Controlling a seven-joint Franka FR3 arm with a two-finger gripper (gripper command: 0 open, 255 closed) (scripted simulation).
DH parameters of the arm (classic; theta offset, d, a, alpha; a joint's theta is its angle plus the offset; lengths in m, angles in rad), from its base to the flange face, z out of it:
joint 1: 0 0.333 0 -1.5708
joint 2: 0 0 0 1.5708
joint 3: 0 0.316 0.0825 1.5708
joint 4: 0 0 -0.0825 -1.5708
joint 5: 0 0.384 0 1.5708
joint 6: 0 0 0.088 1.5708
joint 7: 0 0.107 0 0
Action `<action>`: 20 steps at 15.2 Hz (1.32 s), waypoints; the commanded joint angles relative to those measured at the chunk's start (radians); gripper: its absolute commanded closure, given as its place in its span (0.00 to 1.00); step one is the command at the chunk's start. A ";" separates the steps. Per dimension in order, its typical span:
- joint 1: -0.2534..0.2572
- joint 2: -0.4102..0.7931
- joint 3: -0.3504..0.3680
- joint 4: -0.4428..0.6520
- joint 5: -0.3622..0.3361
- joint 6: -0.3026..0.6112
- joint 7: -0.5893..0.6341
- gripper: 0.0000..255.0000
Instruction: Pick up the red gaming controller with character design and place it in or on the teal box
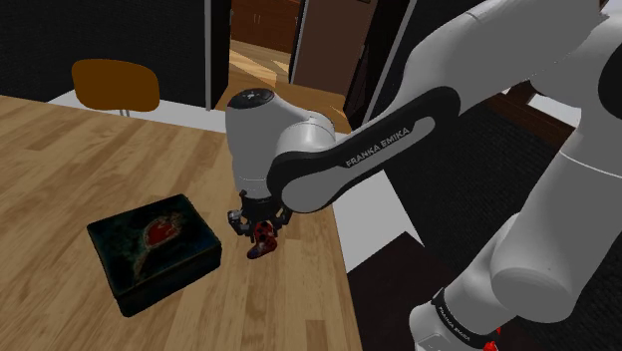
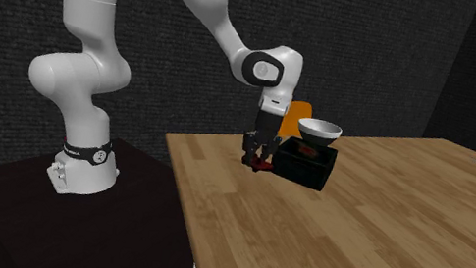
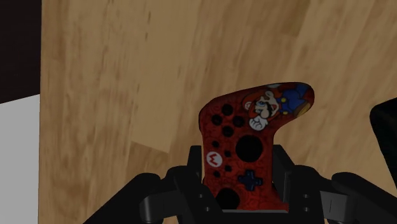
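Black gripper (image 3: 238, 170) fingers clamped on both flanks of red controller (image 3: 245, 143), cartoon character face printed on one grip. Controller resting below white arm (image 1: 379, 140), on wooden table (image 1: 60, 160) near its edge, just beside dark box (image 1: 155, 249) with red motif on lid, apart from it. Beyond table, orange chair (image 1: 115, 85).

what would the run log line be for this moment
stage: grasp | claw: shut on red controller | controller: on wooden table, beside dark box | placed: not yet
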 commanded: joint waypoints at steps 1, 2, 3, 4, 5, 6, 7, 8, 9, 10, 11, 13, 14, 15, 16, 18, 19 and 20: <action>-0.004 -0.024 0.004 0.003 0.019 -0.021 -0.016 1.00; -0.005 -0.034 0.006 0.007 0.028 -0.033 -0.023 1.00; -0.007 -0.044 0.008 0.010 0.036 -0.044 -0.030 1.00; -0.008 -0.054 0.009 0.014 0.044 -0.056 -0.037 1.00; -0.009 -0.064 0.010 0.019 0.052 -0.068 -0.043 1.00; -0.010 -0.074 0.011 0.023 0.060 -0.079 -0.049 1.00; -0.011 -0.083 0.012 0.028 0.067 -0.091 -0.056 1.00; -0.011 -0.092 0.013 0.033 0.074 -0.103 -0.062 1.00; -0.012 -0.101 0.013 0.038 0.081 -0.115 -0.068 1.00; -0.013 -0.110 0.014 0.044 0.087 -0.128 -0.074 1.00; -0.013 -0.118 0.014 0.050 0.094 -0.140 -0.079 1.00; -0.014 -0.135 0.014 0.062 0.105 -0.164 -0.090 1.00; -0.014 -0.142 0.014 0.068 0.111 -0.177 -0.095 1.00; -0.015 -0.150 0.014 0.075 0.116 -0.189 -0.100 1.00; -0.015 -0.157 0.013 0.082 0.121 -0.202 -0.105 1.00; -0.016 -0.171 0.013 0.096 0.131 -0.227 -0.114 1.00; -0.016 -0.177 0.012 0.104 0.135 -0.240 -0.118 1.00; -0.016 -0.184 0.012 0.111 0.139 -0.252 -0.122 1.00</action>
